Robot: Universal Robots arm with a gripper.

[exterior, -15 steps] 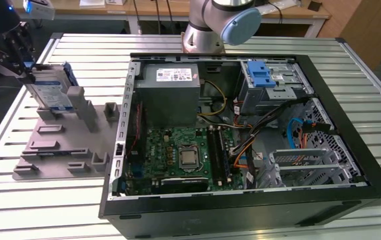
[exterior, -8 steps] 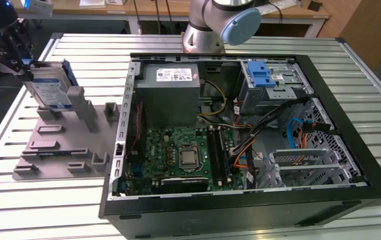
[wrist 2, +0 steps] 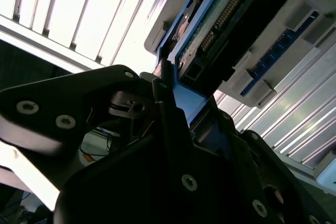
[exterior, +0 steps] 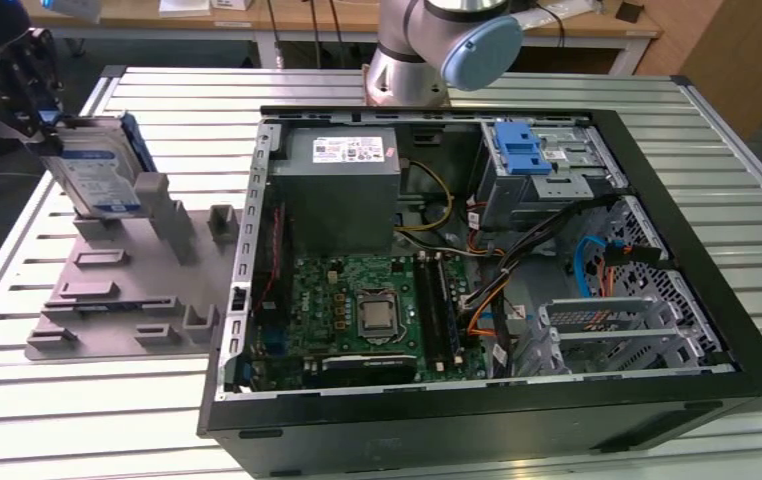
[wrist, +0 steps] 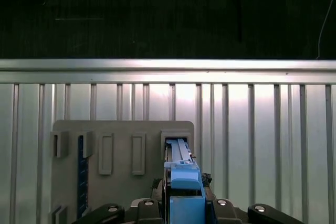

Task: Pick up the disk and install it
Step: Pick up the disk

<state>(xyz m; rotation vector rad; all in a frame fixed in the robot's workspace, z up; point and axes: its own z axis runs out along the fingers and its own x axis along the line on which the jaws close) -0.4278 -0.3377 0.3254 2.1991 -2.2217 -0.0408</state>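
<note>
**A:** Which step was in hand?

**B:** The pick-up, by my reading. On the table [exterior: 88, 420], the open case [exterior: 488, 430] took up the centre and right of the exterior view. Nothing had gone into it. The grey fixture [exterior: 114, 300] lay at the left. The disk [exterior: 92, 168] stood on edge at the fixture's far end, in the upper left of the frame and well apart from the case.

**A:** And the end effector?

**B:** The end effector [exterior: 45, 120] sat at the disk's top edge. In both wrist views the blue carrier lay between the fingers [wrist 2: 163, 93], which looked clenched on it. I took that as grasping the disk.

**A:** Was the disk free of the fixture?

**B:** I could not tell. In the first wrist view its far end lined up with a slot [wrist: 176, 141] in the fixture.

**A:** What did the next move call for?

**B:** In my judgement, a straight pull along the slot, so the carrier would not bind on the walls. It also called for a firm hold, since the grip was only on one thin edge. The empty metal cage, lower right inside the case, looked the likely seat.
</note>
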